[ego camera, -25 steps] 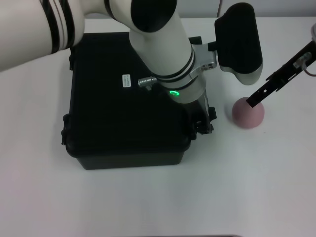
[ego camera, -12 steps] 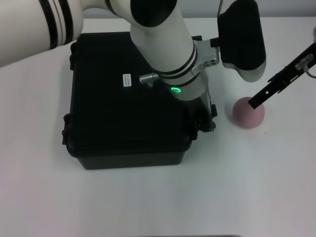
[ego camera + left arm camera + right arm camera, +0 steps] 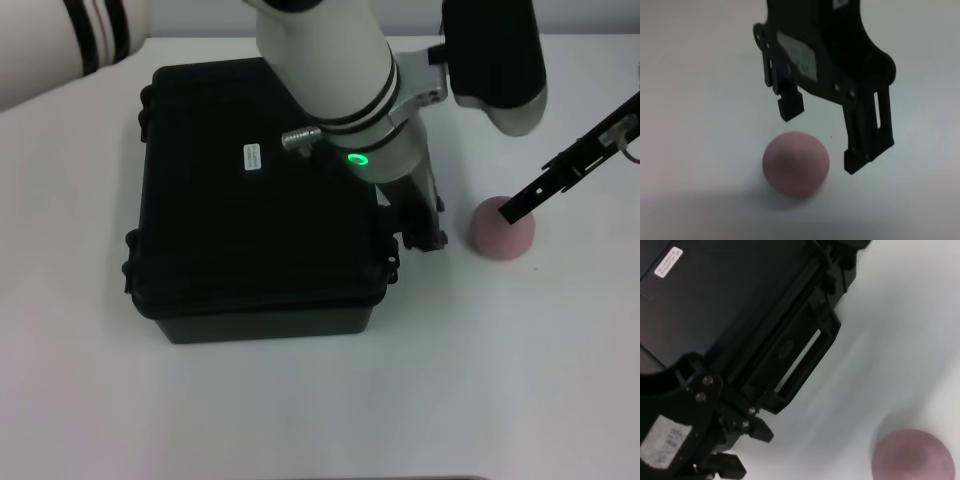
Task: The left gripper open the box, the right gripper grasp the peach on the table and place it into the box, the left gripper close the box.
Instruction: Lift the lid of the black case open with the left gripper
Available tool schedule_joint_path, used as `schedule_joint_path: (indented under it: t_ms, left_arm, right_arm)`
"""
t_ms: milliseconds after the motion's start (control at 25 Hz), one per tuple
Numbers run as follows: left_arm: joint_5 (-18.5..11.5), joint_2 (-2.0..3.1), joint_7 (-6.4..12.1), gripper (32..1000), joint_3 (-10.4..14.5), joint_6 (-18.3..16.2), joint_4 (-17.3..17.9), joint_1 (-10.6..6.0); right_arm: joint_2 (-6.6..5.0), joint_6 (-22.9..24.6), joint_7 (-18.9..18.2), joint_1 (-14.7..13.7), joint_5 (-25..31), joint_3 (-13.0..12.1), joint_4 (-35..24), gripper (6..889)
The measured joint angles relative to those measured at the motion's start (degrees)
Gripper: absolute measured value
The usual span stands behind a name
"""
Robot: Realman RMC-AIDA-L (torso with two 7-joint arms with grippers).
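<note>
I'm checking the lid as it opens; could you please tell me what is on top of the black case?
A small white label sticker on the lid, just starting to lift; the left arm hides the rest.

Right claw (image 3: 826, 135), fingers apart, just above the pink peach (image 3: 796, 163) on the white table (image 3: 695, 100).

We see black box (image 3: 255, 215) mid-frame, tiny white label sticker (image 3: 252, 157) on lid. Dusty-pink peach (image 3: 503, 229) at right on plain white table (image 3: 500, 380). White left arm (image 3: 330, 60) up top, black stripes, green lit ring; its left gripper (image 3: 425, 235) black. Right gripper (image 3: 827, 135) black too.
</note>
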Motion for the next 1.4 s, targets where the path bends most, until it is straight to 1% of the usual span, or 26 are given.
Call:
schedule_joint_path:
  t_ms: [120, 200, 320, 360, 400, 640, 680, 720, 760, 840, 880, 960, 1120, 1160, 1280, 1400]
  left_arm:
    - [2.65, -0.01, 0.09, 372, -2.25, -1.74, 2.67, 1.71]
    - [3.86, -0.02, 0.01, 346, -3.17, -2.83, 4.69, 2.61]
    - [5.25, 0.01, -0.10, 306, -4.84, -4.44, 7.37, 3.88]
    - [5.25, 0.01, -0.10, 293, -4.84, -4.44, 7.37, 3.88]
    - [6.22, 0.01, -0.09, 279, -6.22, -5.71, 8.48, 4.63]
    - [6.85, 0.04, -0.03, 210, -7.74, -8.27, 10.00, 5.31]
    - [6.85, 0.04, -0.03, 204, -7.74, -8.27, 10.00, 5.31]
    - [8.20, 0.05, -0.02, 198, -9.27, -10.29, 12.25, 6.35]
    - [8.29, 0.05, -0.03, 192, -9.38, -10.39, 12.38, 6.45]
    - [9.56, 0.05, -0.01, 180, -10.74, -12.05, 14.93, 7.68]
    - [10.09, 0.06, 0.08, 174, -11.81, -13.14, 16.57, 8.55]
    - [10.36, 0.08, 0.25, 164, -12.86, -14.12, 17.73, 9.15]
    - [10.55, 0.18, 1.64, 145, -16.53, -17.23, 19.89, 10.55]
    - [10.56, 0.18, 1.86, 140, -17.05, -17.67, 20.21, 10.78]
    - [10.52, 0.19, 2.57, 126, -19.04, -19.04, 22.20, 11.93]
    - [10.37, 0.19, 3.51, 113, -21.26, -20.50, 24.99, 13.28]
  right_arm:
    - [0.00, 0.23, -0.39, -0.24, 0.08, 0.00, 0.00, 821]
    - [0.00, 0.43, -0.50, -0.47, 0.09, 0.00, -0.04, 821]
    - [0.01, 0.54, -0.73, -0.79, 0.10, 0.04, -0.07, 820]
    - [0.00, 0.54, -0.85, -0.87, 0.11, 0.07, -0.07, 820]
    - [0.01, 0.52, -1.00, -0.90, 0.12, 0.12, -0.08, 819]
    - [0.01, 0.47, -1.67, -1.36, 0.13, 0.74, -0.08, 818]
    - [0.01, 0.41, -1.79, -1.43, 0.13, 0.79, -0.08, 817]
    - [0.01, 0.35, -1.87, -1.47, 0.13, 0.79, -0.09, 817]
    - [0.00, 0.27, -1.91, -1.53, 0.13, 0.79, -0.09, 817]
    - [0.00, 0.13, -2.01, -1.69, 0.13, 0.80, -0.08, 816]
    - [0.01, 0.09, -2.07, -1.77, 0.13, 0.79, -0.08, 816]
    - [0.01, 0.04, -2.35, -1.92, 0.13, 0.80, -0.08, 816]
    - [-0.01, -0.43, -3.19, -1.99, 0.13, 0.79, -0.08, 814]
    - [-0.06, -0.51, -3.27, -1.99, 0.13, 0.79, -0.08, 814]
    - [-0.50, -0.60, -3.41, -1.99, 0.13, 0.79, -0.08, 813]
    - [-0.73, -0.93, -3.55, -1.99, 0.10, 0.79, -0.08, 813]
